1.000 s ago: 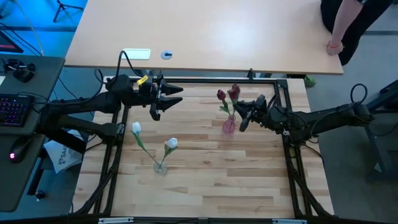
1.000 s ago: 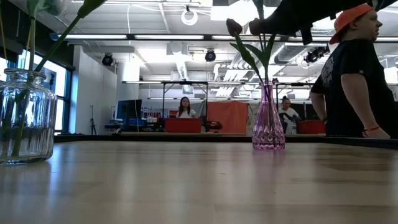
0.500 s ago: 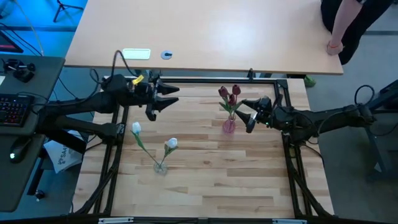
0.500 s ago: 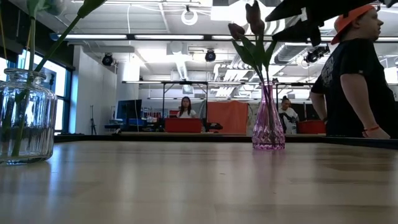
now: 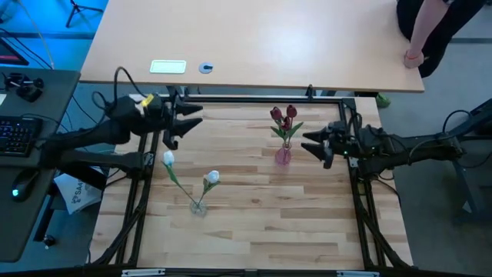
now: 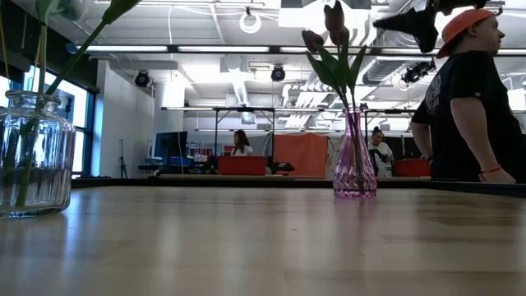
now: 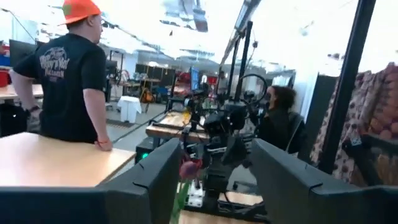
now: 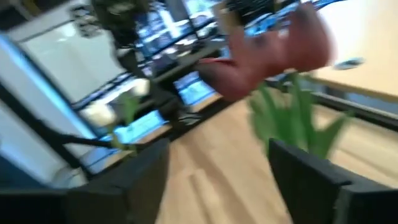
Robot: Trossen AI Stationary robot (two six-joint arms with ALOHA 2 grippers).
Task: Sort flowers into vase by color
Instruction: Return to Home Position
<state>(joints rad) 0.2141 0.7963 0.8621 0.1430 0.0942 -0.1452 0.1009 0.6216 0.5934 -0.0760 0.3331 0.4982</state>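
Three dark red tulips (image 5: 283,117) stand by their stems in a pink vase (image 5: 283,155) at the far middle of the table; the low view shows their heads (image 6: 327,26) above the vase (image 6: 355,160). Two white tulips (image 5: 168,158) lean out of a clear glass jar (image 5: 198,206) nearer the left. My right gripper (image 5: 314,148) hangs open just right of the pink vase, apart from it, and shows high in the low view (image 6: 419,20). My left gripper (image 5: 184,129) is open at the far left, above the white tulips' side, holding nothing.
A black frame rail (image 5: 254,98) runs along the table's far edge and down both sides. Behind it lies a light tabletop with a white card (image 5: 167,67). A person in a black shirt (image 6: 468,107) stands beyond the far right corner.
My right gripper has opened and let go of a red tulip, then drawn back toward the table's right edge. That tulip now stands in the pink vase beside the other two red ones. My left gripper has moved toward the table's left edge.
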